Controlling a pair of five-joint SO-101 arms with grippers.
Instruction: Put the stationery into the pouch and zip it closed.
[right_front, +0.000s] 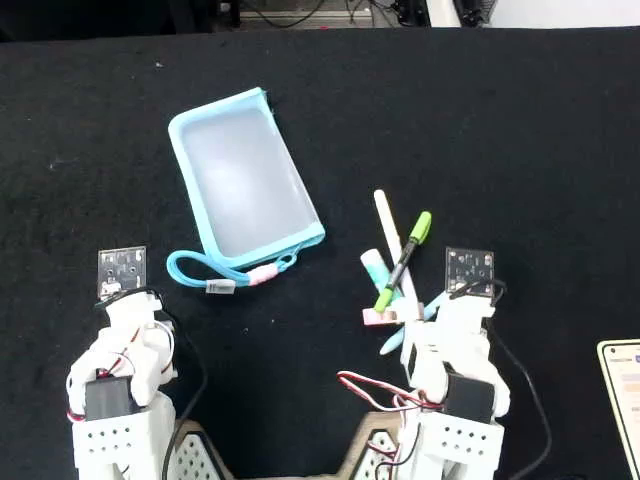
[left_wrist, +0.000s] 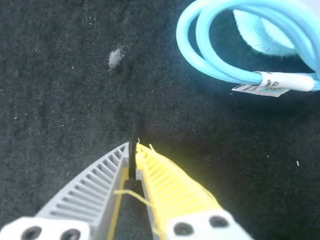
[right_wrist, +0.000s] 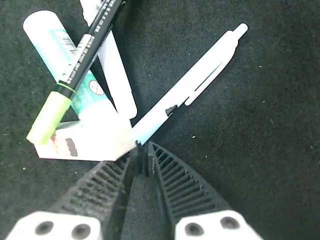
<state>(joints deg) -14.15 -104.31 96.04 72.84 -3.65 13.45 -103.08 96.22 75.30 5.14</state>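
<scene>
- Hazard, stationery pile: the highlighter (right_wrist: 80, 60) lies across the glue stick (right_wrist: 47, 37) and the white pen (right_wrist: 117, 80). The eraser (right_wrist: 85, 142) and the retractable pen (right_wrist: 195, 82) touch at the pile's near end. If you grasp one piece, expect it to drag or roll its neighbours.
- Hazard, pouch (right_front: 245, 180): it lies flat on the table (right_front: 500, 150), well apart from the pile. You cannot tell from above whether the zip is open, so check before carrying anything over. With nothing holding it, it will probably slide when an item is pushed in.
- Right gripper (right_wrist: 143, 150): it sits low over the table, tips just beside the eraser's corner and the retractable pen's middle. Its jaws are closed together and hold nothing, so you must open them before any grasp.
- Left gripper (left_wrist: 134, 150): it sits low over bare table near the pouch's wrist strap (left_wrist: 215, 70), not touching it. Its jaws are pressed together and empty.
</scene>
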